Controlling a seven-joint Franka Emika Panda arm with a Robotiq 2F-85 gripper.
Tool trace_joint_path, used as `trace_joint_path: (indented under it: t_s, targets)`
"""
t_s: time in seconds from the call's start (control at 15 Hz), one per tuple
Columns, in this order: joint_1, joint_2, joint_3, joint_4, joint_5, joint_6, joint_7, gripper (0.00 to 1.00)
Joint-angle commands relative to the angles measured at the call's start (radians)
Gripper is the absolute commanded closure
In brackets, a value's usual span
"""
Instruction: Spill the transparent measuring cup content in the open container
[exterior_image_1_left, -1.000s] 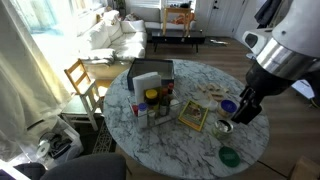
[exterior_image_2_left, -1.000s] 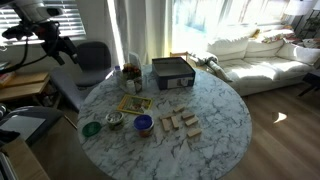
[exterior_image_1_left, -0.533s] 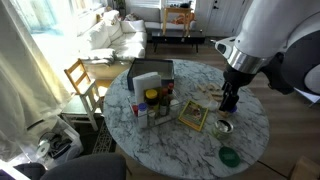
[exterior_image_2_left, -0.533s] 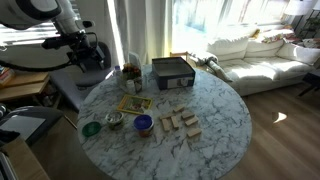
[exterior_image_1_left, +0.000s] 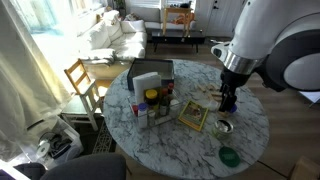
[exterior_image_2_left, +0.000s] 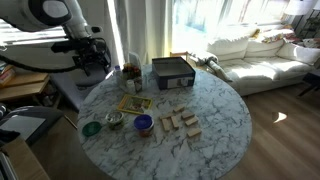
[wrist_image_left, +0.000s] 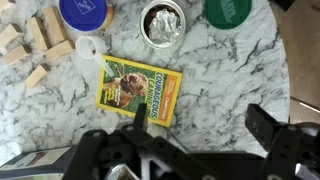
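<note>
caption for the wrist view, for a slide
Open tool hovers above a yellow booklet, with the open tin beyond on the marble table.

open tin (wrist_image_left: 163, 22) between bowl (wrist_image_left: 82, 10) and dish (wrist_image_left: 228, 10) | book (wrist_image_left: 138, 88) beside tin

The wrist view's top edge cuts off the blue bowl (wrist_image_left: 83, 9) and the green dish (wrist_image_left: 228, 9); the fingers (wrist_image_left: 265, 125) look dark and blurred.

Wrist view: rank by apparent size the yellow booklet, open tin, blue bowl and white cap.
1. yellow booklet
2. open tin; the blue bowl looks similar but is cropped at the frame edge, so they are not ranked against each other
3. white cap
</note>
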Motion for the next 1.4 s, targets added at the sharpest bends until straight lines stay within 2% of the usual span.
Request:
trace_joint_path:
  t_s: [0.0,0.47,0.73,0.8,0.87,1.07,1.13,1.33]
  targets:
    - [-0.011,0.178,-0.063,0.128,0.047,-0.038,-0.230,0.00]
    - [-0.076,0.464,-0.066,0.404,-0.005,-0.152,-0.545,0.00]
    - [-0.114,0.602,-0.066,0.533,-0.020,-0.193,-0.662,0.00]
    - [-0.115,0.629,-0.075,0.556,-0.034,-0.177,-0.641,0.00]
    - [-0.110,0.553,-0.062,0.475,-0.012,-0.154,-0.612,0.00]
    - [-0.122,0.614,-0.066,0.529,-0.021,-0.154,-0.622,0.00]
    - [-0.107,0.606,-0.066,0.503,-0.060,-0.155,-0.631,0.00]
    - [-0.133,0.666,-0.053,0.537,-0.037,-0.193,-0.718,0.00]
